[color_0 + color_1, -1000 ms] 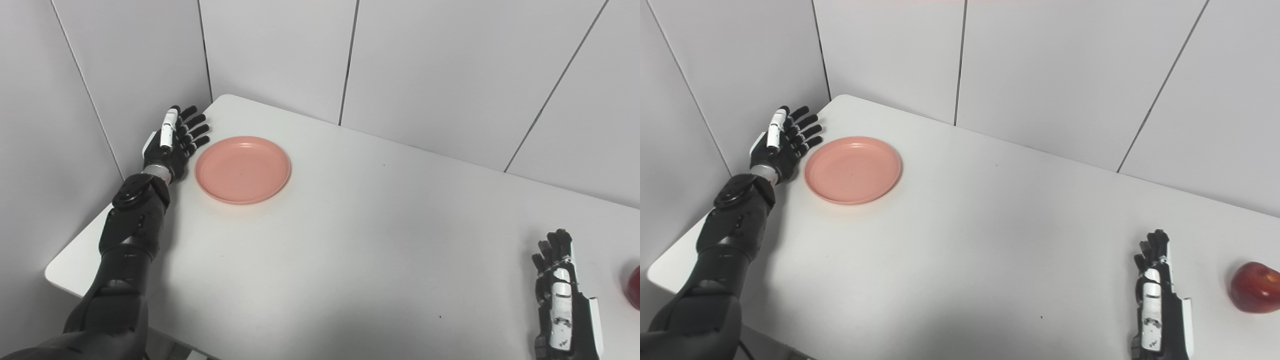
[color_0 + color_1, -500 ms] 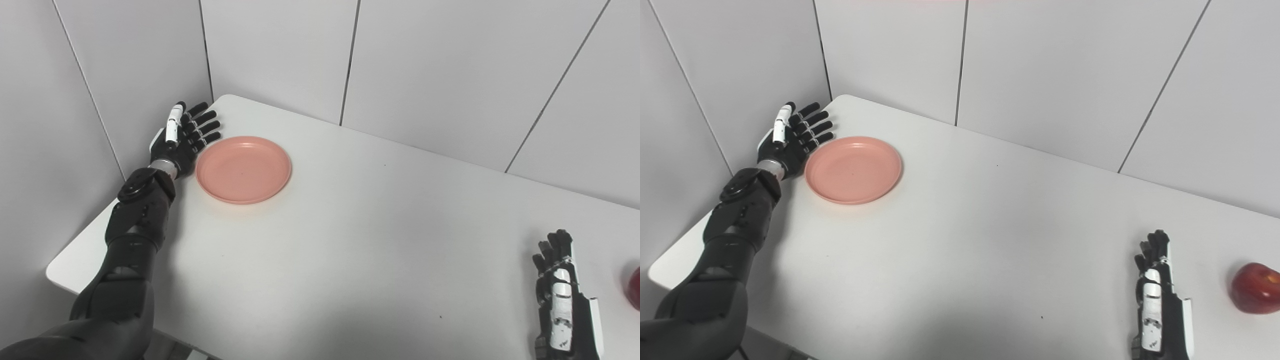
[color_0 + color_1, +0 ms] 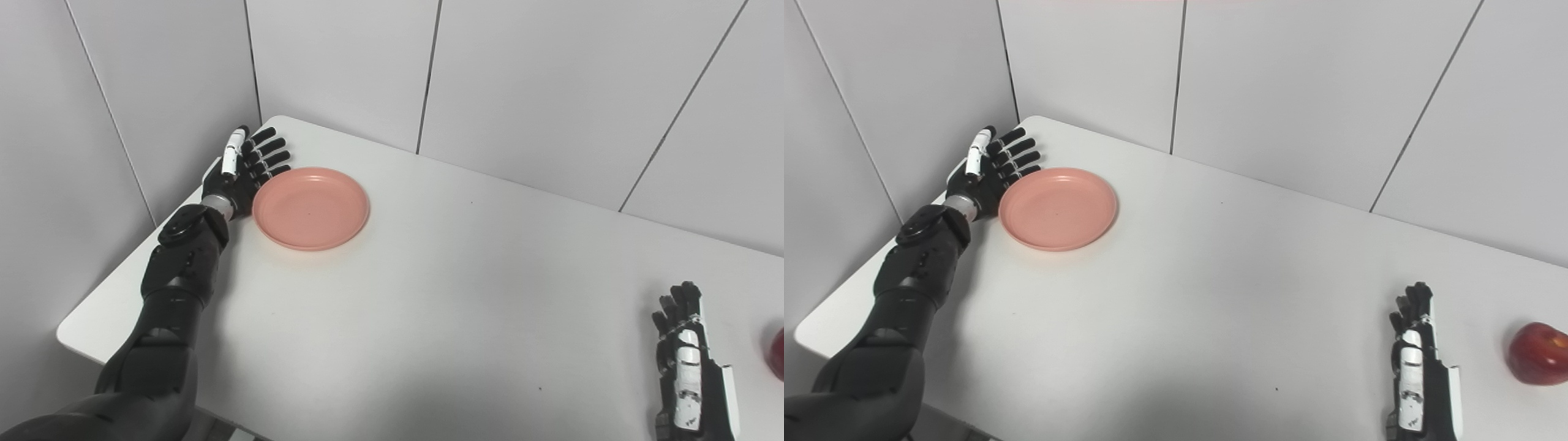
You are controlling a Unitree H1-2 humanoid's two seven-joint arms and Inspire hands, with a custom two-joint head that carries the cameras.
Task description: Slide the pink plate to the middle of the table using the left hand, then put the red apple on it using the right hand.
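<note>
— Nearest the bottom right corner, what was the right hand (image 3: 1421, 367) doing?

— It lay on the white table (image 3: 1200, 294), fingers straight and close together, holding nothing. The red apple (image 3: 1536, 353) sat just beside it at the right edge of the frame, not touched.

— And further up?

— At the upper left, near the table's far corner, the pink plate (image 3: 311, 208) lay flat and bare. The left hand (image 3: 244, 168) stood edge-on against the plate's left rim, fingers extended and spread, gripping nothing; I judged it touching the rim or just beside it.

— So how far along was the task?

— Barely begun, I would say. The plate was well away from the middle of the table, so nearly the whole slide remained, and the apple had yet to be picked up and set on it.
</note>
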